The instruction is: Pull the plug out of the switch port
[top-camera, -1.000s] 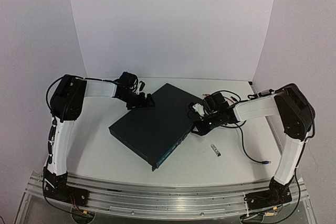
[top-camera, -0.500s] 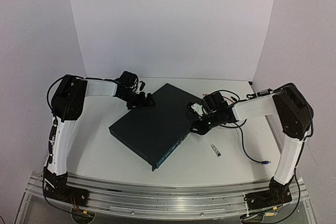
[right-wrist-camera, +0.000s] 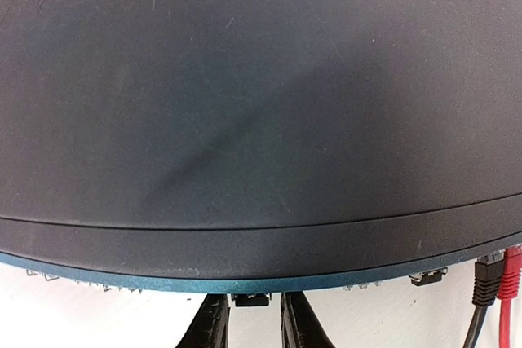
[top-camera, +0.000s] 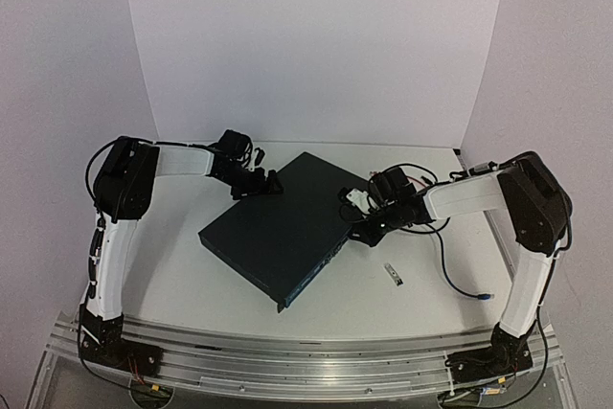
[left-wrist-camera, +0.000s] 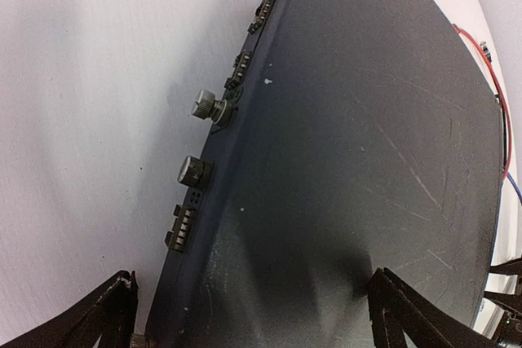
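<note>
The switch [top-camera: 278, 232] is a flat dark box lying at an angle mid-table. It fills the left wrist view [left-wrist-camera: 351, 160] and the right wrist view [right-wrist-camera: 245, 79]. My left gripper [top-camera: 271, 184] is open, its jaws straddling the switch's back edge. My right gripper [top-camera: 359, 230] is at the blue-tinged port edge. Its fingers [right-wrist-camera: 214, 323] stand close on both sides of a small dark plug [right-wrist-camera: 250, 300] that sticks out of a port, and the gripper [right-wrist-camera: 253, 323] is still closing on it.
A red cable [right-wrist-camera: 510, 270] and a black one [right-wrist-camera: 487, 275] sit in ports further right. A small metal module [top-camera: 392, 275] and a blue cable end [top-camera: 488, 296] lie on the table at the right. Knobs [left-wrist-camera: 196, 171] stick out of the switch's back face.
My right gripper has crept slightly further along the port edge, toward the switch. The left arm and the switch have not moved.
</note>
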Robot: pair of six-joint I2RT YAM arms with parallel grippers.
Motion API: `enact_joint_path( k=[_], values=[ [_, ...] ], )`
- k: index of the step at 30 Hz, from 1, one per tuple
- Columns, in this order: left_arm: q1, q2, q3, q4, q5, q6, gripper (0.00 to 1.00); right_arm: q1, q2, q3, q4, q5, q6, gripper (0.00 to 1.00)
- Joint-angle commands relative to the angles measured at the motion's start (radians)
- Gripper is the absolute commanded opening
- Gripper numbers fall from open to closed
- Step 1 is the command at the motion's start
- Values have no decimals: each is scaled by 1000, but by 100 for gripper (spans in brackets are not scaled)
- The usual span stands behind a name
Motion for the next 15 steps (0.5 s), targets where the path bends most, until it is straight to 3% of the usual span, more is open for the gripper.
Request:
enact_joint_path(
  k=[1, 15],
  values=[
    [-16, 52, 14, -16, -24, -8, 98, 1, 2, 39, 24, 2, -46, 19],
    [-19, 48, 11, -3, -20, -27, 97, 1, 26, 45, 33, 8, 3, 12]
  ],
)
